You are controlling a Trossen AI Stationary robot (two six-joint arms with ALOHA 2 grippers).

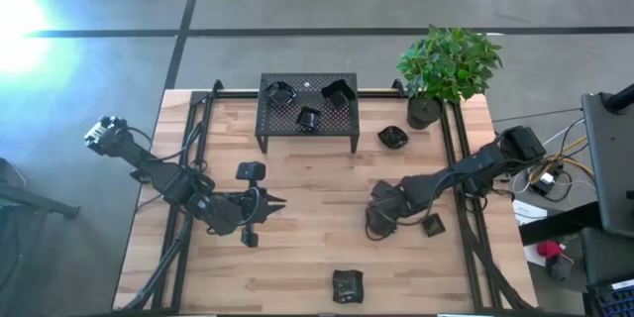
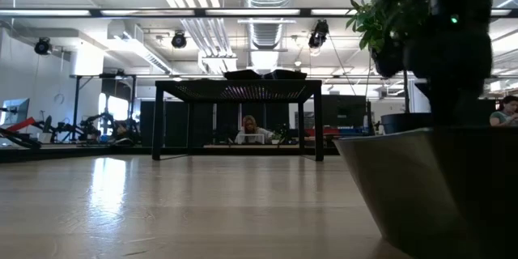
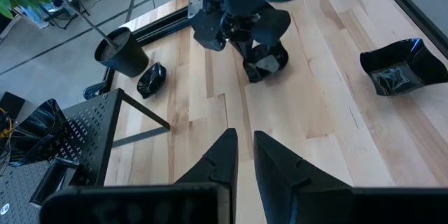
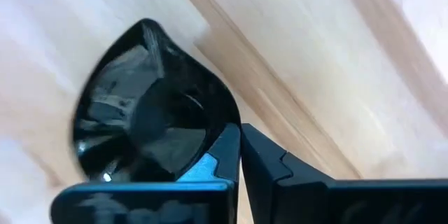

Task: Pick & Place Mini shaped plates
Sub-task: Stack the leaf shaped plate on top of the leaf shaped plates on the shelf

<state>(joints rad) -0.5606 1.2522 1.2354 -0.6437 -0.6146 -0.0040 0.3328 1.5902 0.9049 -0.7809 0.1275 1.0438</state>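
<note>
Several mini shaped plates, tiny, glossy and black, show here. Three sit on the black perforated rack [image 1: 307,111]. Others lie flat on the wood: one beside the plant pot [image 1: 393,137], one by the right rail [image 1: 433,224], one near the front edge [image 1: 347,284]. My right gripper [image 1: 374,226] points down right of the table's middle, shut on a leaf-like plate [image 4: 150,112]. My left gripper [image 1: 279,201] hovers left of centre, aimed toward the right arm. Its fingers [image 3: 227,150] stand almost together with nothing between them. My right gripper pinches the leaf-like plate's raised rim [image 4: 225,127] beside its pointed end. One finger is inside the dish and the other outside. The fingers come from above, pointing down. The plate [image 3: 269,59] sits below them, low over the wood; whether its underside is on the table, I cannot tell.
A leafy plant in a dark pot [image 1: 424,109] stands at the far right corner, next to the rack. Black rails [image 1: 458,173] run along both sides of the wooden top. Bare wood lies between the two arms and in front of the rack [image 2: 239,89].
</note>
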